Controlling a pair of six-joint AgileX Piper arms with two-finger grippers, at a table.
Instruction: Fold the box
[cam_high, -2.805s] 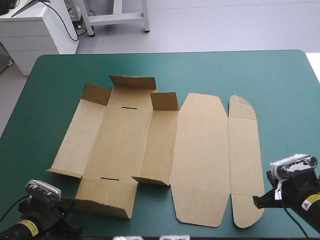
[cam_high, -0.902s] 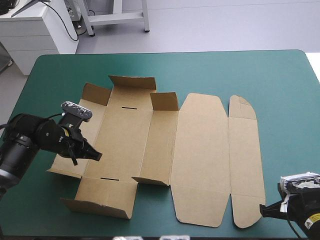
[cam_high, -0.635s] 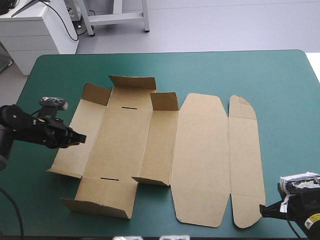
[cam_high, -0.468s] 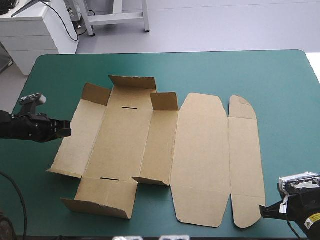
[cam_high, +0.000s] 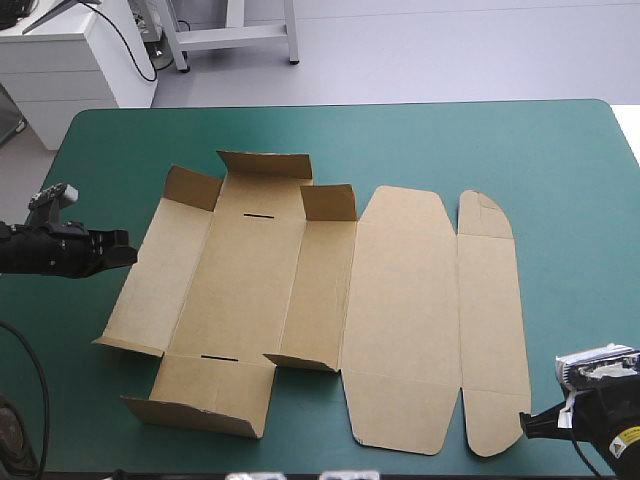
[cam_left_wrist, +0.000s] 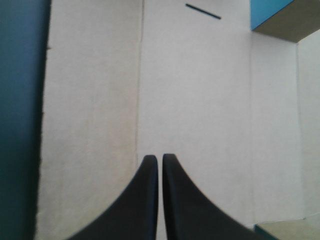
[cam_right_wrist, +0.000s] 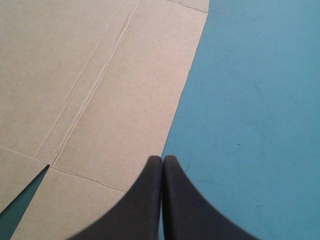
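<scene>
Behind the right tool (cam_right_wrist: 162, 159), the black arm (cam_high: 592, 428) bears a yellow label (cam_high: 625, 443).

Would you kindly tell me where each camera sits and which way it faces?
High view: above and behind the robot, looking forward and down at the box; left pincer and right pincer show.
Left wrist view: over that wrist, along the shut left pincer onto the box's slotted panel.
Right wrist view: likewise, along the shut right pincer at the box's edge and teal-green cover.
Shared: all three show the box.

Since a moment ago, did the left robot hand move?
Yes. The left gripper has pulled back off the box toward the table's left edge; its tip now sits just outside the box's left panel.
</scene>
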